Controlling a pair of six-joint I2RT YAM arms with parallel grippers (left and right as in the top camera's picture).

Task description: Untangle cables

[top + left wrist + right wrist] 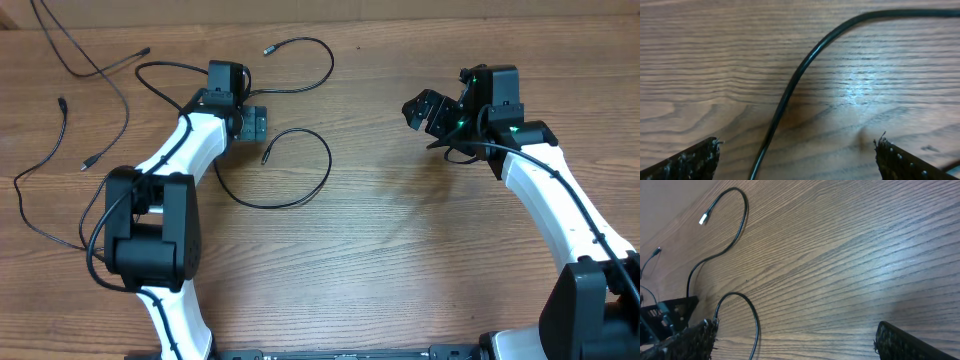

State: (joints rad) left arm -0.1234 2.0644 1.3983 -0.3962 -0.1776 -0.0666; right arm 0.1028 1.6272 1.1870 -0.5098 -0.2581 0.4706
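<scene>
Several thin black cables lie on the wooden table. One cable (pixel 318 60) curls from a plug at the top centre back toward the left arm. A second cable (pixel 325 170) forms a loop in front of my left gripper (pixel 248 123). My left gripper is open and low over the table, with a strand of cable (pixel 790 85) running between its fingers (pixel 797 161), not gripped. My right gripper (pixel 424 110) is open and empty, raised to the right of the cables. Its wrist view (pixel 797 340) shows the loop (pixel 755 322) and the plug-ended cable (pixel 740 215).
More thin black cables (pixel 110 75) lie spread at the far left of the table, with one long strand (pixel 25 200) near the left edge. The left arm's base (pixel 228 353) stands at the front left and the right arm (pixel 560 210) at the right.
</scene>
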